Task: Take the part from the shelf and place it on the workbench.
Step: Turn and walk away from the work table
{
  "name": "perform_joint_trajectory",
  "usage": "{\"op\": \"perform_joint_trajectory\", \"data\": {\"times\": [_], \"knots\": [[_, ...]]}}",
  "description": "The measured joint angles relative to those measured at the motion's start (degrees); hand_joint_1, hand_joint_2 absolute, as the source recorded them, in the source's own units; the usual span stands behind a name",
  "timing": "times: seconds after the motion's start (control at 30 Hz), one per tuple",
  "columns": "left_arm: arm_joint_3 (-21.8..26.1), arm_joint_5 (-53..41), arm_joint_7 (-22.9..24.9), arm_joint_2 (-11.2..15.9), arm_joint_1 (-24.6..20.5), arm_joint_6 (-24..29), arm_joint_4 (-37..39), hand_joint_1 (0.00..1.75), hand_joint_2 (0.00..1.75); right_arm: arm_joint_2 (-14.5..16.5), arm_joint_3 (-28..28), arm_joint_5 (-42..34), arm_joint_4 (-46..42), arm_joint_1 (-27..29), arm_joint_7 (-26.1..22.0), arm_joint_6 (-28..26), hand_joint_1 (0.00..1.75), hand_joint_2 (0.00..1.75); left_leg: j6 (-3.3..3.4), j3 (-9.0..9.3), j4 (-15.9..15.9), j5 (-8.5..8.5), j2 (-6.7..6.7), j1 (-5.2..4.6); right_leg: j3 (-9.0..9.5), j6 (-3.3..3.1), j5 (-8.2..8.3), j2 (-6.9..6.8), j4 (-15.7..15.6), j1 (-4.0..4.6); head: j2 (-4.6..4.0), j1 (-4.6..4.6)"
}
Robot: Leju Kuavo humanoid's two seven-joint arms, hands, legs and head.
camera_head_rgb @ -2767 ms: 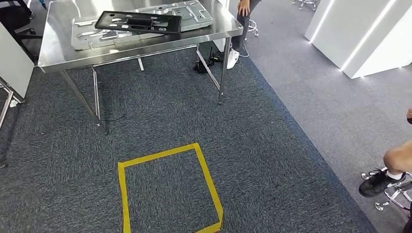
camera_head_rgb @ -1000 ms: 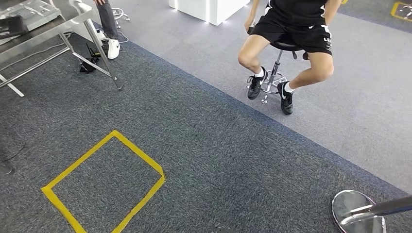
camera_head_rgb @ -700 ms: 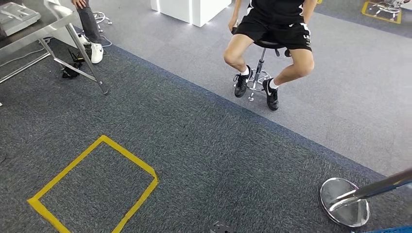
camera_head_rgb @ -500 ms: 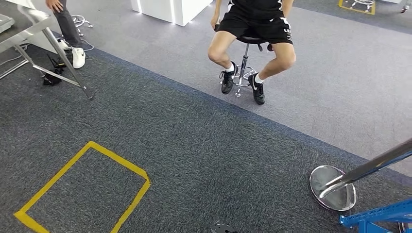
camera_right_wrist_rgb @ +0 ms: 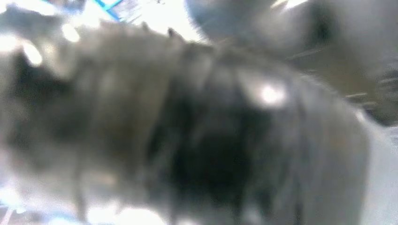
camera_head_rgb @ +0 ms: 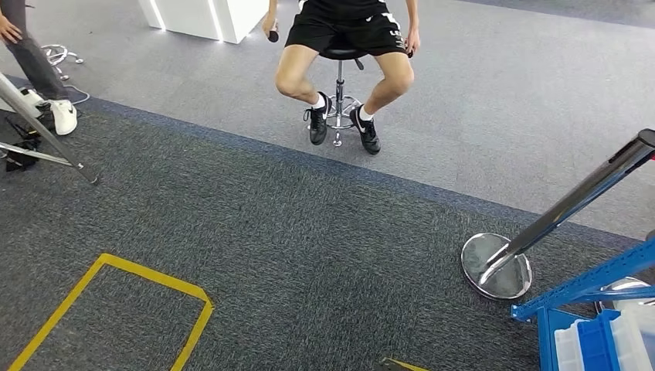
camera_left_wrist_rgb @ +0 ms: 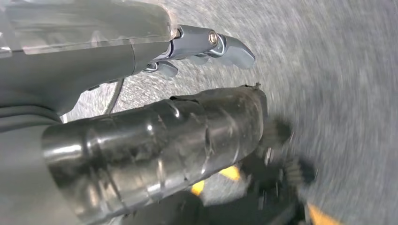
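The blue shelf frame (camera_head_rgb: 581, 288) comes into the head view at the bottom right, with white and blue bins (camera_head_rgb: 604, 345) on it. One steel leg of the workbench (camera_head_rgb: 45, 133) stands at the far left. My left hand (camera_left_wrist_rgb: 141, 108) hangs over the grey carpet, its thick thumb and a metal-tipped finger (camera_left_wrist_rgb: 213, 44) apart with nothing between them. My right hand (camera_right_wrist_rgb: 187, 131) is a dark blur close to the right wrist camera, and how its fingers lie is unclear.
A person sits on a stool (camera_head_rgb: 340, 58) straight ahead on the lighter floor. Another person (camera_head_rgb: 31, 54) stands at the far left. A chrome stanchion base (camera_head_rgb: 497, 265) with a leaning pole sits just before the shelf. A yellow tape square (camera_head_rgb: 189, 328) marks the carpet.
The camera has swung right: the workbench has slid off to the left, the seated person has shifted leftward, and the stanchion and blue shelf have come in at the right.
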Motion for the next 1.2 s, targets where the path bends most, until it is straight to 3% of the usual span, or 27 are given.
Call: {"op": "perform_joint_trajectory", "data": {"times": [0.07,0.1,0.13,0.2,0.27,0.33,0.4,0.43,0.47,0.57,0.63,0.7,0.77,0.8,0.87,0.9,0.93,0.97,1.03,1.1,1.13,1.2], "knots": [[-0.97,-0.69,-0.17,1.33,0.61,-1.81,0.01,0.0,0.0,-1.4,0.68,1.47,0.29,0.54,0.67,-1.48,0.0,0.0,0.46,2.7,-6.61,2.75,-2.68,0.06,-0.32,0.38,0.05,1.39,0.33,0.06,0.01,0.02],[-1.39,-0.95,-0.21,2.1,0.97,-2.12,0.02,0.0,0.0,-2.05,0.94,1.88,0.41,0.75,1.19,-2.28,0.0,0.0,0.64,3.34,-8.35,3.16,-3.62,0.02,-0.59,0.74,0.16,2.14,0.42,-0.02,0.01,0.01],[-1.76,-1.15,-0.24,2.92,1.36,-2.14,0.03,0.0,0.0,-2.69,1.11,2.01,0.53,0.96,1.67,-2.9,0.0,0.0,0.8,3.53,-8.9,3.02,-3.89,-0.08,-0.86,1.2,0.34,2.89,0.42,-0.15,0.01,0.01],[-2.32,-1.31,-0.26,4.01,1.79,-1.87,0.04,0.0,0.0,-3.9,1.29,2.07,0.78,1.59,2.06,-3.39,0.0,0.0,1.38,3.88,-9.54,3.46,-2.57,-0.18,-1.13,2.05,0.61,3.69,0.32,-0.42,0.0,-0.01],[-2.71,-1.27,-0.11,4.57,2.1,-1.21,0.04,0.0,0.87,-4.88,1.45,2.02,0.99,2.05,2.04,-3.51,0.0,0.0,2.18,4.33,-10.55,4.17,-1.27,-0.06,-2.11,2.49,-0.82,1.37,2.33,-0.26,0.0,0.02],[-2.92,-0.67,0.51,5.05,2.81,0.85,0.04,0.0,1.75,-5.81,1.59,1.45,1.1,2.18,2.31,-4.68,0.0,0.0,2.6,4.42,-11.01,4.44,0.21,-0.2,-5.01,2.75,-4.47,-1.91,8.51,-0.23,0.0,0.03],[-2.88,0.47,1.24,5.71,4.05,4.21,0.06,0.0,1.75,-7.13,1.6,0.27,1.27,2.31,3.13,-6.49,0.0,0.0,2.73,4.34,-10.96,4.34,1.94,-0.46,-7.69,3.08,-7.01,-3.04,14.5,-0.47,0.0,0.02],[-2.79,1.06,1.41,6.09,4.74,5.74,0.08,0.0,1.75,-7.98,1.55,-0.3,1.38,2.43,3.62,-7.02,0.0,0.0,2.73,4.35,-10.9,4.24,2.75,-0.52,-7.71,3.21,-6.85,-3.28,15.06,-0.57,0.0,0.02],[-2.65,1.59,1.48,6.56,5.36,7.01,0.1,0.0,1.75,-9.04,1.42,-0.73,1.49,2.61,4.09,-7.22,0.0,0.0,2.68,4.37,-10.81,4.11,3.48,-0.53,-6.55,3.29,-5.73,-3.57,13.43,-0.63,0.0,0.03],[-1.67,3.49,1.58,7.96,6.87,9.81,0.11,0.0,1.75,-11.87,0.83,-1.49,1.7,3.04,5.33,-6.97,0.0,0.0,2.02,4.52,-10.29,3.51,5.07,-0.68,-0.06,2.97,-1.71,-5.89,2.51,-0.46,0.0,0.02],[0.12,7.53,1.66,7.63,7.96,11.16,-0.05,0.0,1.75,-12.74,0.15,-2.85,1.82,3.14,6.33,-6.8,0.0,0.0,1.37,4.61,-10.14,3.15,5.86,-0.87,1.4,2.45,-1.33,-6.39,-0.17,-0.16,0.0,0.01],[3.37,13.94,3.7,5.69,9.7,13.6,-0.78,0.0,1.75,-12.81,-0.98,-4.49,1.94,3.35,7.13,-7.0,0.0,0.0,0.81,5.04,-10.34,2.87,6.66,-0.89,1.51,1.99,-1.18,-5.22,-0.33,-0.25,0.0,0.01],[4.76,21.39,10.73,1.47,15.37,19.98,-5.8,0.0,1.75,-12.51,-1.78,-5.09,2.11,3.66,7.16,-7.43,0.0,0.0,0.41,5.18,-8.69,1.24,5.4,-0.78,1.91,1.34,-0.98,-3.93,-0.92,-0.65,0.0,0.01],[3.49,25.6,15.64,-1.83,20.66,24.93,-12.55,0.0,1.75,-12.11,-1.91,-4.95,2.17,3.67,6.76,-7.67,0.0,0.0,0.35,4.45,-6.05,-0.6,4.09,-0.66,2.12,0.99,-0.9,-2.8,-1.12,-0.81,0.01,-0.02],[-2.77,34.38,24.06,-9.54,31.91,36.21,-30.12,0.0,1.75,-10.86,-2.06,-4.19,2.21,3.86,5.17,-8.04,0.0,0.0,0.43,1.19,1.86,-5.12,1.42,-0.47,2.26,0.56,-0.95,-0.54,-1.12,-0.79,0.01,-0.1],[-6.59,37.36,25.42,-12.42,34.81,39.73,-36.29,0.0,1.75,-10.3,-2.08,-3.72,2.24,4.17,4.45,-8.13,0.0,0.0,0.46,-0.73,5.09,-6.44,0.78,-0.43,2.21,0.52,-1.0,0.12,-1.04,-0.73,0.01,-0.15],[-10.28,39.1,24.95,-14.47,35.91,40.77,-39.91,0.0,1.75,-9.76,-2.1,-3.38,2.32,4.6,3.91,-8.13,0.0,0.0,0.51,-2.03,6.39,-6.43,0.43,-0.4,2.11,0.55,-1.04,0.17,-0.96,-0.66,0.0,-0.14],[-13.11,39.6,23.33,-15.65,35.91,39.66,-41.56,0.0,1.75,-9.37,-2.09,-3.19,2.4,4.88,3.67,-8.1,0.0,0.0,0.61,-2.16,5.36,-5.17,0.25,-0.36,1.95,0.63,-1.06,0.09,-0.86,-0.61,0.0,-0.13],[-15.84,39.3,20.56,-17.87,35.67,36.04,-45.05,0.0,1.75,-8.67,-2.07,-3.03,2.53,4.77,3.43,-8.01,0.0,0.0,1.07,0.96,-1.87,-0.97,-0.75,-0.24,1.75,0.87,-1.18,0.32,-0.51,-0.54,0.0,-0.12],[-16.23,39.09,19.95,-19.58,35.78,34.71,-47.83,0.0,1.75,-8.24,-2.06,-3.0,2.53,4.15,3.22,-7.94,0.0,0.0,1.64,4.07,-7.75,1.69,-2.17,-0.54,1.75,1.48,-1.31,1.47,-0.1,-0.48,0.0,-0.13],[-16.33,39.01,19.91,-20.13,35.9,34.44,-48.85,0.0,1.75,-8.08,-2.06,-3.0,2.52,3.97,3.14,-7.9,0.0,0.0,1.85,4.62,-8.79,2.11,-2.46,-0.71,1.71,1.87,-1.29,2.08,-0.02,-0.48,0.0,-0.13],[-16.63,38.72,19.93,-20.99,36.35,34.08,-50.59,0.0,1.75,-7.93,-2.06,-3.0,2.53,4.09,3.07,-7.94,0.0,0.0,2.37,4.77,-9.11,2.56,-1.51,-0.88,1.57,2.7,-1.08,2.95,-0.17,-0.57,0.0,-0.11]]}}
